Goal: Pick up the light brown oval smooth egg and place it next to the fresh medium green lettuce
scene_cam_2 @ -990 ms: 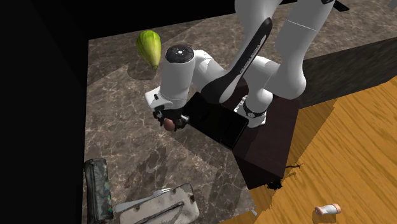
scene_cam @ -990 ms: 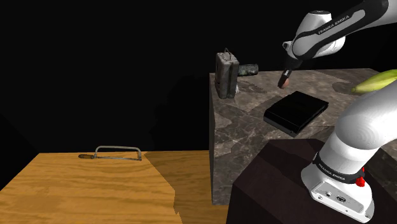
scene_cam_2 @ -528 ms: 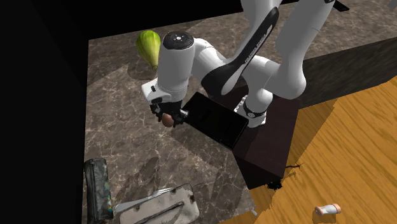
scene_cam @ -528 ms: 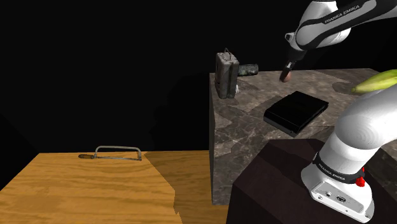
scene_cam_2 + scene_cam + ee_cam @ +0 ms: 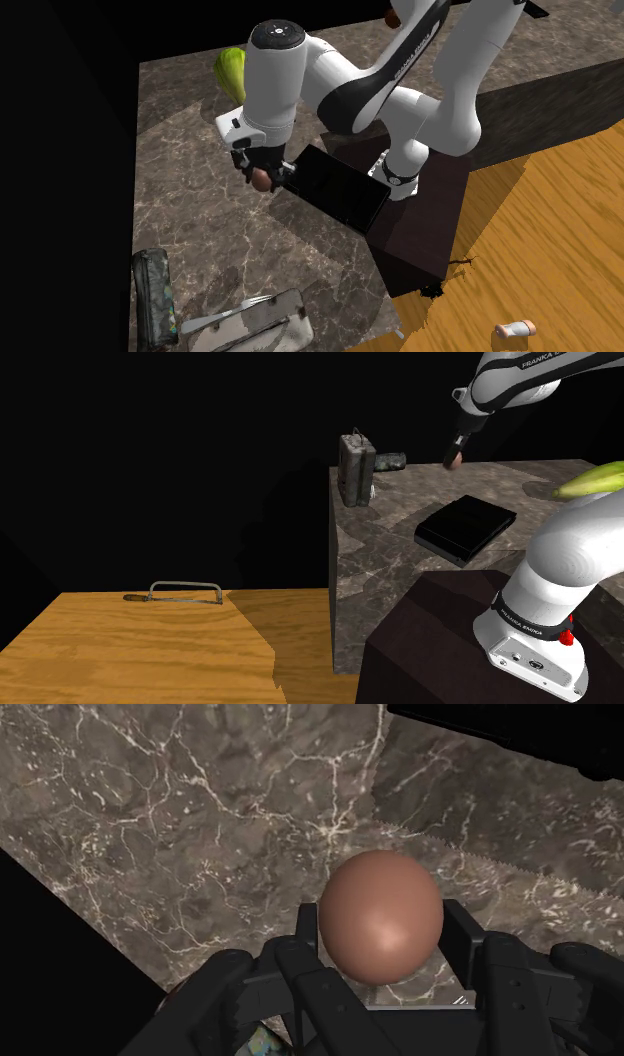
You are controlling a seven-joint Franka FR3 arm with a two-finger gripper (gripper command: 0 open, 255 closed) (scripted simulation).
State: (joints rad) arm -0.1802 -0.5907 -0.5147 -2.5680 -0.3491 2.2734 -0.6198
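1. The egg [image 5: 380, 916] is rendered as a smooth, reddish-brown oval with a soft highlight on one side.
2. It is clasped between the two black fingers of the gripper [image 5: 381, 932], with its rounded end projecting past the fingertips.
3. It is held in the air above the marbled counter [image 5: 190, 220], clear of the surface.
4. The lettuce [image 5: 229, 72] is shown as a yellow-green, elongated head tapering to one end.
5. It is laid on its side on the counter, near the second exterior view's upper left corner of the top, and is partly hidden.
6. The egg and the lettuce are kept apart, not touching.
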